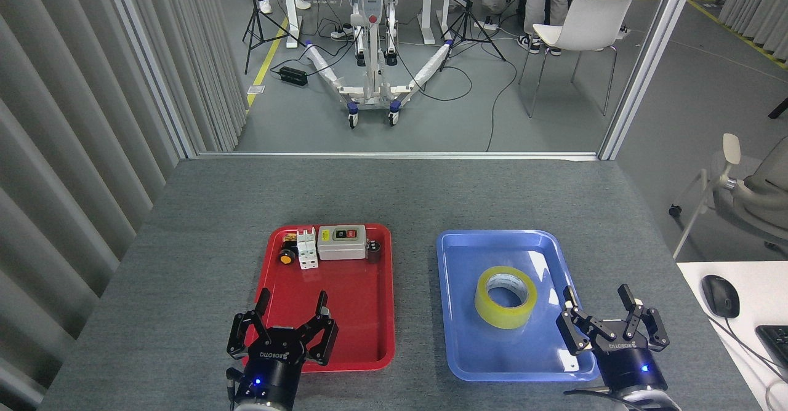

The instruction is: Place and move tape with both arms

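Tape flat in blue tray, unheld; both grippers empty, fingers spread.

Roll resting on its side face, white core upward, near centre of blue tray. Right gripper over near right corner of blue tray, just beside tape, apart from it, fingers pointing away, blue light lit. Left gripper over near edge of red tray, well apart from tape, fingers splayed, blue light lit. At far end of red tray: grey switch box, white breaker, small yellow-and-black button. Both trays side by side on grey table.
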{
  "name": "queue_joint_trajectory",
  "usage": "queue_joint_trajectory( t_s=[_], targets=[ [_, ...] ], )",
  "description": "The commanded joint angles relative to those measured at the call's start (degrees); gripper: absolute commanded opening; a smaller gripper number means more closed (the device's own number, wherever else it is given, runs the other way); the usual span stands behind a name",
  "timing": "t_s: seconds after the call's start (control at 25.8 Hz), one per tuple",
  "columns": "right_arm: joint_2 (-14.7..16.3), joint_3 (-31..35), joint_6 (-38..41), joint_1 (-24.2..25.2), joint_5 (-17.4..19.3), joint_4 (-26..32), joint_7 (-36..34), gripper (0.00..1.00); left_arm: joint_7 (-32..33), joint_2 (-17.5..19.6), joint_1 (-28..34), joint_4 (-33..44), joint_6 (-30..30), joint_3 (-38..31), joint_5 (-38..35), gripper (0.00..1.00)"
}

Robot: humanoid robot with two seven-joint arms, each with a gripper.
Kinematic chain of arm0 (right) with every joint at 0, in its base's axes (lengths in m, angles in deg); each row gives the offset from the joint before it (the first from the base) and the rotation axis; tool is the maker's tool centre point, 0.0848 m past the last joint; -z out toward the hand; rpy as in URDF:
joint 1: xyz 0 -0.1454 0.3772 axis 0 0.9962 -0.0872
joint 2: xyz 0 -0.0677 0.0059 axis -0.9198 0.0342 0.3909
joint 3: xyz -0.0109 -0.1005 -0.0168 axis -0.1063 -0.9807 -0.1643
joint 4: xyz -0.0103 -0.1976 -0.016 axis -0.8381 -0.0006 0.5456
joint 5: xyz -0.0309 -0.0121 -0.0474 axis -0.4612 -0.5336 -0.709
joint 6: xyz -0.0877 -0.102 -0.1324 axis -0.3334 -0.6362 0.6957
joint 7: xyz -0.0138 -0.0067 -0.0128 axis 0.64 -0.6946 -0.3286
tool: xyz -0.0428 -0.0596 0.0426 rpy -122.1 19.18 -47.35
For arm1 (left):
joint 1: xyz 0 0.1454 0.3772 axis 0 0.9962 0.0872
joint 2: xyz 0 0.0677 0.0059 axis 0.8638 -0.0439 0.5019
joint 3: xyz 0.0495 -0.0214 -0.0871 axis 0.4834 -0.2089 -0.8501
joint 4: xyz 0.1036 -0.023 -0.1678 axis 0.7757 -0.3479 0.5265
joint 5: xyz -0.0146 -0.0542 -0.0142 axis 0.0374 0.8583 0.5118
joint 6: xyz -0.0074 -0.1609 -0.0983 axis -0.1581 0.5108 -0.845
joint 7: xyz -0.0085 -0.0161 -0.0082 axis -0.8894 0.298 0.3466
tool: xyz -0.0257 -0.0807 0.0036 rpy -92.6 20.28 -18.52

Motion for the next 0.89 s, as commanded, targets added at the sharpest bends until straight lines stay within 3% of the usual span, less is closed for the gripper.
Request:
queue_joint_trajectory(
  t_s=[0.0, 0.23, 0.43, 0.85],
  targets=[
    [0.23, 0.13, -0.26, 0.34, 0.19, 2.67, -0.01, 0.98, -0.02, 0.02, 0.04, 0.16, -0.06, 0.00, 0.00, 1.00],
    [-0.74, 3.03, -0.79, 4.82, 0.11, 10.23, 5.09, 0.99, 0.06, -0.07, -0.23, 0.51, -0.50, -0.09, 0.00, 1.00],
    [-3.90, 6.90, -0.70, 10.10, -2.62, 14.18, 5.71, 0.99, 0.06, 0.19, -0.23, 0.69, -0.41, -0.09, -0.18, 1.00],
    [-4.34, 7.34, -3.16, 10.98, -3.15, 14.98, 9.05, 0.99, -0.55, 0.37, 0.56, 0.07, -0.24, 0.09, -0.27, 1.00]
  ],
)
